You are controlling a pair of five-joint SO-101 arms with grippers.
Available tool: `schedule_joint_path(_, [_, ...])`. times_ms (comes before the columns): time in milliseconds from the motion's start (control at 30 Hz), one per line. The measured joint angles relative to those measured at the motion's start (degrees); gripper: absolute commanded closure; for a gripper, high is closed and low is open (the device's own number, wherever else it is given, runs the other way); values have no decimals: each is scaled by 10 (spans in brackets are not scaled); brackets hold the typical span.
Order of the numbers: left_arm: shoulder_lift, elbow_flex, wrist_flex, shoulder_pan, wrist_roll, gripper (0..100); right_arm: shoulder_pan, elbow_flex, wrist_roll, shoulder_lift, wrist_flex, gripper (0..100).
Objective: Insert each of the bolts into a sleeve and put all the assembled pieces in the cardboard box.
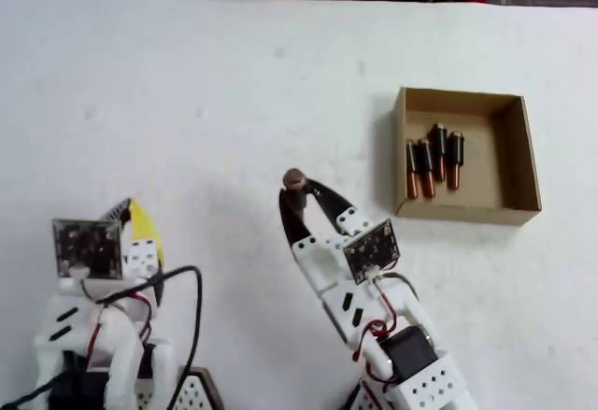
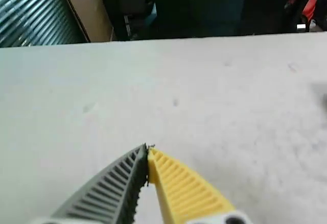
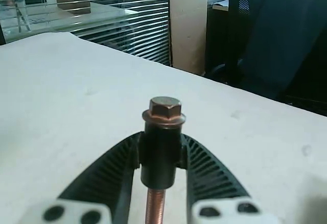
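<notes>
Right wrist view: right gripper (image 3: 161, 145), black claw pinching one assembled piece; both fingers bear on the dark sleeve (image 3: 159, 157) from opposite sides. The bolt (image 3: 164, 113) sits in the sleeve, its coppery hex head and flange just past the fingertips and its threaded shank running back between the fingers. High view: the held piece lies left of the cardboard box (image 1: 531, 153), apart from it, over the white table (image 1: 187, 102); whether it is clear of the surface cannot be told. Box contents: four assembled pieces (image 1: 432, 162), side by side near the left wall, heads toward the far side. Left wrist view: left gripper (image 2: 147, 152), grey and yellow fingers pressed together at the tip, holding nothing, at the near left of the table. Handling, by judgement: metal, stiff, dense for its bulk, not fragile; the round, smooth sleeve is likely to slip or roll. The bolt probably sits loose and could slide out if tipped head down. Best hold: across the sleeve's middle, just under the flange, as now.
</notes>
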Motion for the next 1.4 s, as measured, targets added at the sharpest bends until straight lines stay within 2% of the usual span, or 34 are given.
schedule_joint_path(533, [9, 261, -129, 0, -3, 976, 0, 0, 0, 0, 0, 981])
schedule_joint_path(767, [4, 308, -149, 28, -3, 976, 0, 0, 0, 0, 0, 981])
schedule_joint_path(967, [4, 308, -141, 32, -3, 976, 0, 0, 0, 0, 0, 981])
schedule_joint_path(1400, [4, 308, -28, 32, -3, 976, 0, 0, 0, 0, 15, 981])
